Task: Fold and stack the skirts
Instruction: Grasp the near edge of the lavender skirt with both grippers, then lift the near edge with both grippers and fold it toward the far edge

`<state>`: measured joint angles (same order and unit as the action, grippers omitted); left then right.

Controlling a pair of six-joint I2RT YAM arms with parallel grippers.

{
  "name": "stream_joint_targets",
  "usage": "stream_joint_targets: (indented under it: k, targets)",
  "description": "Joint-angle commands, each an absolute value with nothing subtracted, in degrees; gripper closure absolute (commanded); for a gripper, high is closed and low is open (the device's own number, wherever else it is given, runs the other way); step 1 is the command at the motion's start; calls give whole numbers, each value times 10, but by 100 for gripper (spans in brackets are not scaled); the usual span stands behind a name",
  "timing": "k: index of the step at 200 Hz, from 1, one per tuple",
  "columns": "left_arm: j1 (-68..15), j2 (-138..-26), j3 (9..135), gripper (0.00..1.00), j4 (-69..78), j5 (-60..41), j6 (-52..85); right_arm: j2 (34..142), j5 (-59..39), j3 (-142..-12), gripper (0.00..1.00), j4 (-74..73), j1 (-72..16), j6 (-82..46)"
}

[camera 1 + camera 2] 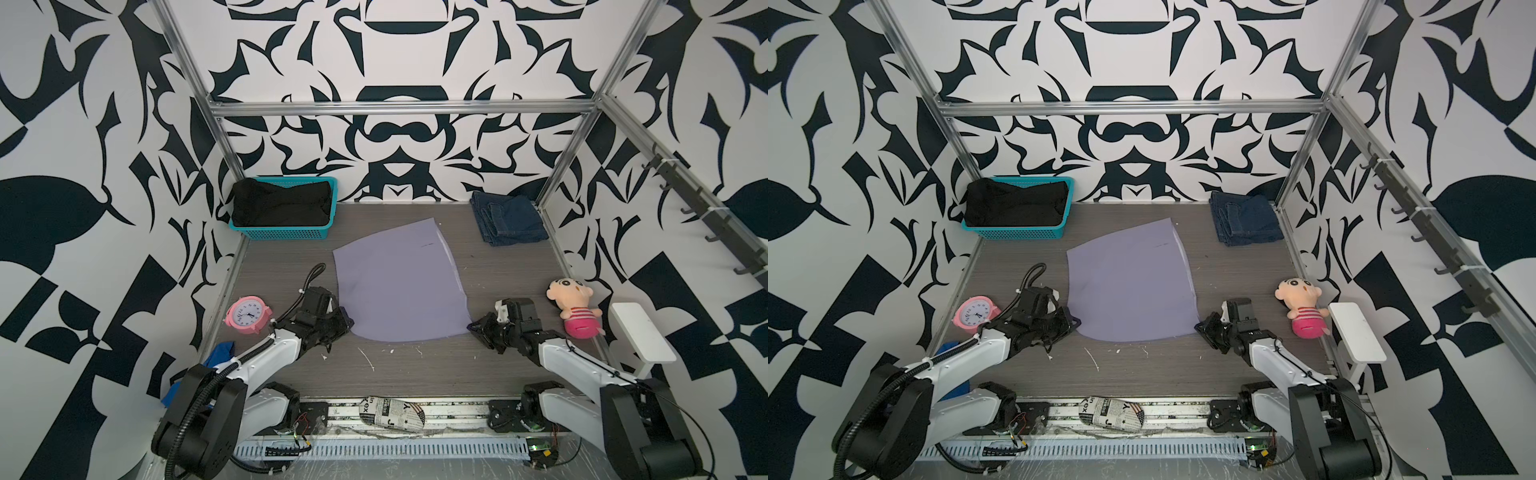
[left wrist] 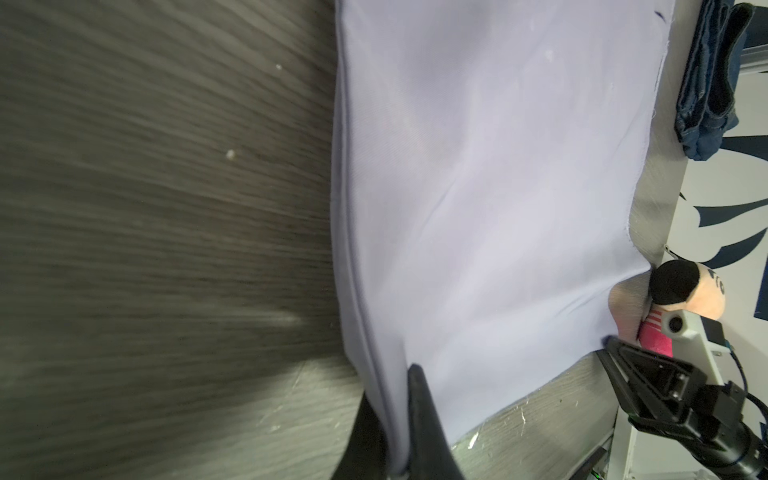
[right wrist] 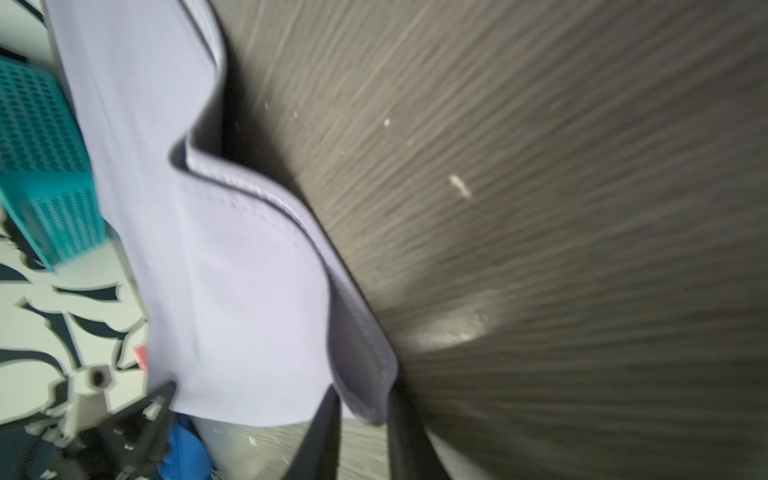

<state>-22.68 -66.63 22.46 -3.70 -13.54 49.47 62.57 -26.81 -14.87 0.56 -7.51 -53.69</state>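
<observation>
A grey wood-grain tabletop (image 1: 415, 374), scuffed with white flecks, carries the lavender skirt (image 1: 399, 286), spread smooth and nearly flat at its middle, a rough trapezoid with one rounded near edge. At the far left corner a teal plastic basket (image 1: 286, 235) with perforated walls holds the black skirt (image 1: 282, 205), bunched and matte. At the far right corner lies the denim skirt (image 1: 509, 220), folded into a thick pad with pale seams.

The left gripper (image 1: 347, 322) is at the lavender skirt's near left corner. Only the left wrist view shows its black fingers (image 2: 424, 415) clamped tight on the doubled hem, the fine weave pulled into faint creases. The right gripper (image 1: 473, 328) sits at the near right corner. The right wrist view alone shows the stitched hem (image 3: 257, 195) curling up off the tabletop and the fingers (image 3: 322, 436) standing apart on either side of that corner.

Beside the right arm lies a plush doll (image 1: 575, 307). Beside the left arm stands a round pink clock (image 1: 248, 314).
</observation>
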Motion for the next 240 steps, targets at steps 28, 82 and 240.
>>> stream_joint_targets:
  k: [28, 82, 240]
  targets:
    - [-228, -676, 224, 100, -18, -147, 492, 626, -246, -153, 57, 2, -90, -559]
    - [-228, -685, 230, 100, -10, -158, 485, 674, -182, -132, 66, -68, -101, -602]
    - [-228, -608, 208, 100, -72, -134, 530, 351, -203, -176, 100, 310, -108, -542]
